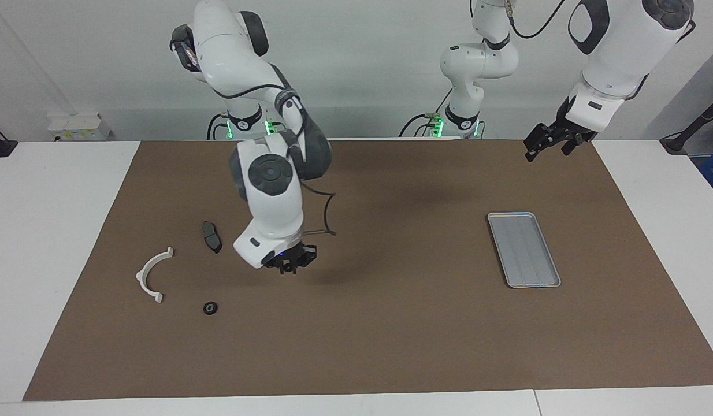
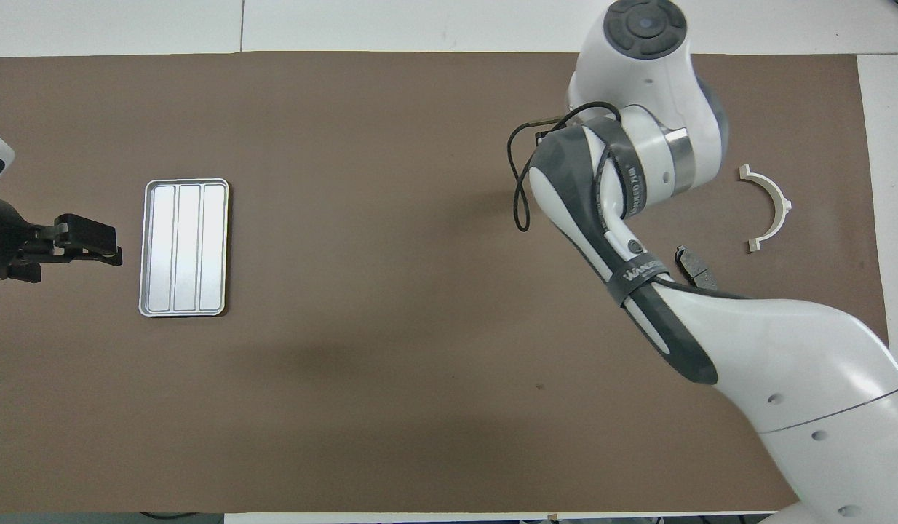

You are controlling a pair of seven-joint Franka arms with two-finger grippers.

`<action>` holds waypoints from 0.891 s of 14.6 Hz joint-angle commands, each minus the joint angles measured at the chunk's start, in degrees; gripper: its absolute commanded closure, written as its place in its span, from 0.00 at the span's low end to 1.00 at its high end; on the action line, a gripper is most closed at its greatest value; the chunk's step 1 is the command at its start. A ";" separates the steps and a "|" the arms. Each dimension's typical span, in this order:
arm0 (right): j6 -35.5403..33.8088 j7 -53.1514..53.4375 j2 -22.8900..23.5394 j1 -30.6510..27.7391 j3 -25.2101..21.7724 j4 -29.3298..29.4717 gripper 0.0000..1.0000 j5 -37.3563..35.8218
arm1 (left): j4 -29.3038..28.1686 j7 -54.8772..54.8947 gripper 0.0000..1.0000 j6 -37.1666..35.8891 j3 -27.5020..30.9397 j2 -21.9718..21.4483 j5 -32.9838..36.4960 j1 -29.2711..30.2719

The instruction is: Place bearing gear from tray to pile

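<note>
Tray (image 1: 524, 249) sat empty mid-right; bearing gear (image 1: 210, 308) already lay lower left by the white half-ring (image 1: 153, 275); right tool (image 1: 291, 267) hung clenched on something, left tool (image 1: 552, 141) released, waiting upper right.

White arms (image 1: 273, 196), dark grey joints, black cables, black pincers

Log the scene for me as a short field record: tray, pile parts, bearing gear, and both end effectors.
tray: silver tray lies at the left arm's end of the mat, nothing on it
bearing gear: small dark ring lies on the mat, not in any grip
pile: white half-ring and dark brake-pad piece, both nearer the robots than the gear
right end effector: shut on something, raised over bare mat beside the gear
left end effector: open, waits in the air beside the tray
task state: gear appears already moved to the pile
</note>
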 commanded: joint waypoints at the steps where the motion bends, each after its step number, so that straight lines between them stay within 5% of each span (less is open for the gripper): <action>1: 6.20 -6.82 -0.17 -4.58 1.21 -5.83 1.00 -0.21 | -0.42 0.49 0.00 -0.71 -0.35 -1.01 -0.04 0.46; 5: 19.63 -11.14 -0.17 -8.19 1.21 -15.14 1.00 -0.74 | -0.42 0.49 0.00 -0.71 -0.35 -1.01 -0.04 0.46; 11: 23.19 -12.02 0.62 -8.90 1.21 -16.92 1.00 -0.65 | -0.42 0.49 0.00 -0.71 -0.35 -1.01 -0.04 0.46; 12: 23.19 -12.02 0.62 -8.90 1.21 -16.92 0.60 -0.65 | -0.42 0.49 0.00 -0.71 -0.35 -1.01 -0.04 0.46; 13: 23.27 -11.93 0.45 -8.90 1.21 -16.92 0.01 -0.65 | -0.42 0.49 0.00 -0.71 -0.35 -1.01 -0.04 0.46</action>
